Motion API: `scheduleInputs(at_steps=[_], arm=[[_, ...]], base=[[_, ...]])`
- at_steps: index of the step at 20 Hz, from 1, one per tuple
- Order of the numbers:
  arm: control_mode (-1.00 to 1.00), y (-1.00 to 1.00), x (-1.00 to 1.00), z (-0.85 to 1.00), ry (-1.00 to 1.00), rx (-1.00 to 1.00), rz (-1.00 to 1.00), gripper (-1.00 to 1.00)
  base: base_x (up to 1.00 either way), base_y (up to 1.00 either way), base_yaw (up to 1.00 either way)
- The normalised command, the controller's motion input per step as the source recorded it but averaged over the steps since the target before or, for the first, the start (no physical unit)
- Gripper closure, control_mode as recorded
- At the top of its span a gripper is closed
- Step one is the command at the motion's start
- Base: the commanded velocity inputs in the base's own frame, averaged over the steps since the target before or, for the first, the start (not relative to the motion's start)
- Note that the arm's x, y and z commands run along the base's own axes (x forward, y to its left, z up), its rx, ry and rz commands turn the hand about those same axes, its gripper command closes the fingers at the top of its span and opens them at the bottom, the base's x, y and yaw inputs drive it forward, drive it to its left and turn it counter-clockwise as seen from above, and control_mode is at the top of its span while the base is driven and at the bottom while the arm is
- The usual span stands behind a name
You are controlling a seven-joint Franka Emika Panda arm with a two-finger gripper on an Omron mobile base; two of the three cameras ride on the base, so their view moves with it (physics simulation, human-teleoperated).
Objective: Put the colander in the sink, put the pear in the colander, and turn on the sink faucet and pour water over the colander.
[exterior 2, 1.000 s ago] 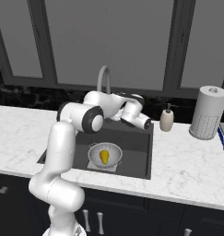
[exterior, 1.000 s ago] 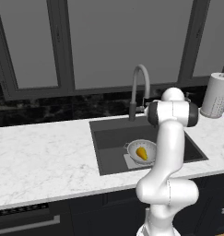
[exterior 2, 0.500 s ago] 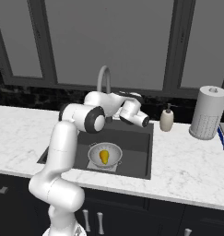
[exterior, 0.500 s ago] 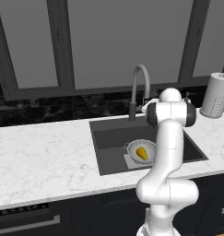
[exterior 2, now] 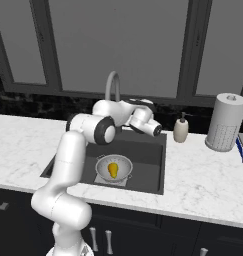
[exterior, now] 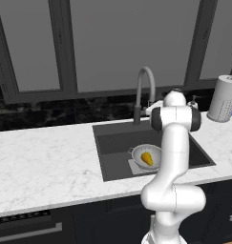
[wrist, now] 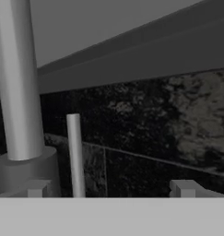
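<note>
The silvery colander (exterior: 147,156) (exterior 2: 113,168) sits on the bottom of the dark sink (exterior: 117,143) (exterior 2: 148,165), and the yellow-orange pear (exterior: 146,158) (exterior 2: 113,170) lies in it. The grey gooseneck sink faucet (exterior: 145,88) (exterior 2: 112,85) rises behind the basin. No water runs from it. My gripper (wrist: 109,189) is open close to the faucet's base. In the hand view the faucet's thick column (wrist: 16,83) stands at the left. Its thin upright lever (wrist: 74,154) stands between my fingertips (wrist: 37,189), nearer the left one and not touched. My wrist (exterior 2: 143,120) hovers over the sink's back edge.
A cream soap dispenser (exterior 2: 181,129) (exterior: 194,100) and a white paper towel roll (exterior 2: 224,122) (exterior: 223,97) stand on the marble counter (exterior: 46,157) (exterior 2: 203,180) right of the sink. A dark stone backsplash (wrist: 168,120) and windows are behind the faucet.
The arm has edged slightly toward the faucet. The gripper stays open, and the colander and pear have not moved.
</note>
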Motion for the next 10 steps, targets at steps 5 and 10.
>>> scheduleInputs(at_steps=[5,10], arm=[[-1.0,-0.25,0.15,-0.06,0.0,0.0,-0.03,-1.0],[-1.0,-0.31,0.05,-0.02,0.0,0.0,-0.14,-1.0]], base=[[0.0,0.0,0.0],[0.0,0.0,0.0]])
